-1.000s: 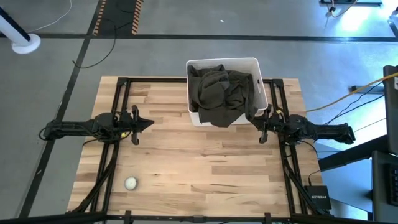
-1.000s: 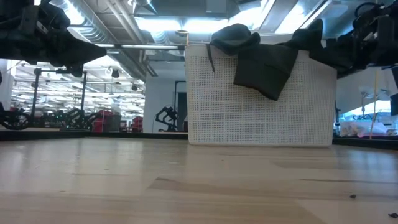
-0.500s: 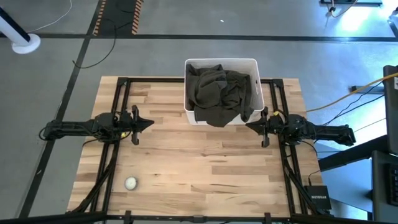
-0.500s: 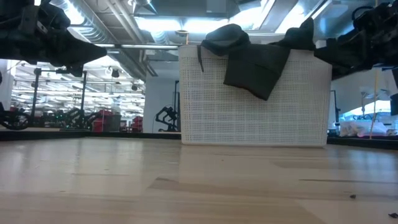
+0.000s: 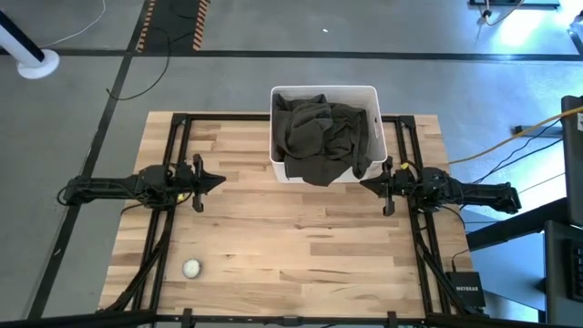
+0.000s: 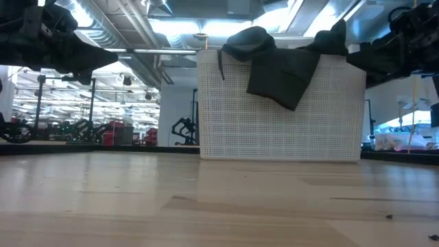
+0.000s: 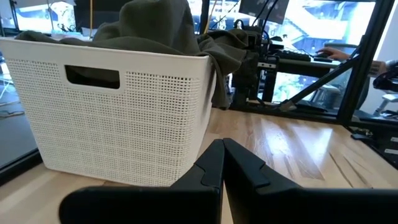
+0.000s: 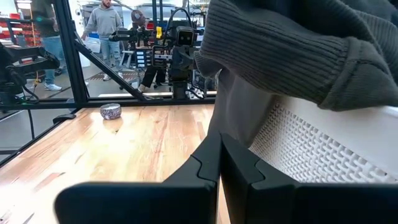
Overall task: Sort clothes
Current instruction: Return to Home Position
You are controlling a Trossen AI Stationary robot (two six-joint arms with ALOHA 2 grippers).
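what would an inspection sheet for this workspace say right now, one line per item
surface: wooden table, carrying only the bin and one small bowl.
job's things: dark olive clothes heaped in the white laundry bin, one piece draped over its rim toward the table's middle; no garment seen on the table.
clutter: small patterned bowl on the left arm's side, near the table's edge.
grippers: left gripper shut, empty, over the table's left side; right gripper shut, empty, beside the bin.
cables: yellow cable on the floor at the right.
surroundings: grey floor; people beyond the table.
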